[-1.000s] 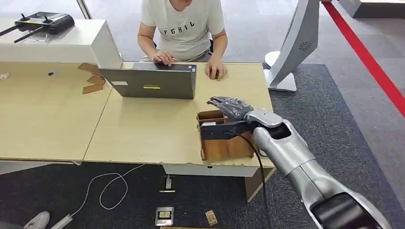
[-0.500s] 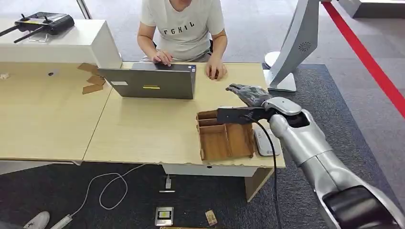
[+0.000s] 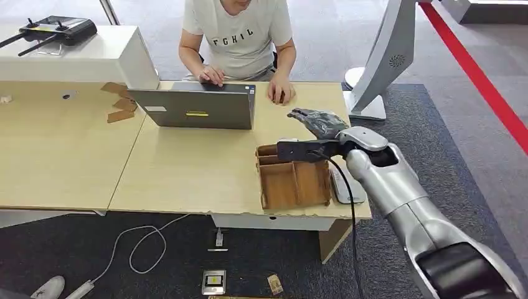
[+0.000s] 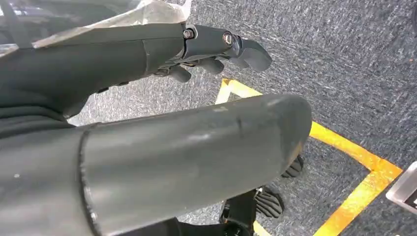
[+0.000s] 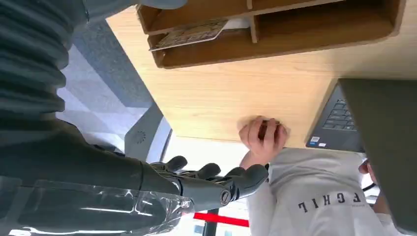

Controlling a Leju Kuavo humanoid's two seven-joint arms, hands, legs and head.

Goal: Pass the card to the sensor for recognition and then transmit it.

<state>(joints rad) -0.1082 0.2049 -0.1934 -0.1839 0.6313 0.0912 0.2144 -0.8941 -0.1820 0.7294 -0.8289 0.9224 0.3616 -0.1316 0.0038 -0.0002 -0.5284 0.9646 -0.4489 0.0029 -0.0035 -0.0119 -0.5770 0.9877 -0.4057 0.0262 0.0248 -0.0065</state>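
Card: leaning tilted in a narrow compartment at the far end of the wooden tray, on the side toward the person; touched by neither hand; seen in the right wrist view with a patterned face up.

Right hand: raised above the table, just beyond the tray's far edge, between the tray and the person's hand; fingers stretched forward and slightly apart, holding nothing; palm turned down. Silver forearm reaching in from the lower right, passing above the tray's right side.

Sensor: flat pale-grey pad on the table just beside the tray's right wall, partly hidden under the forearm.

Left hand: hanging low over dark grey carpet marked with a yellow line; fingers loosely extended with a slight curl, nothing between them.

Surroundings: grey laptop open at the table's far edge, lid toward the camera, the person seated behind it with both hands near the keyboard; black remote controller on a white cabinet at far left; white stand on the floor at right; white cable looped on the carpet below the table.
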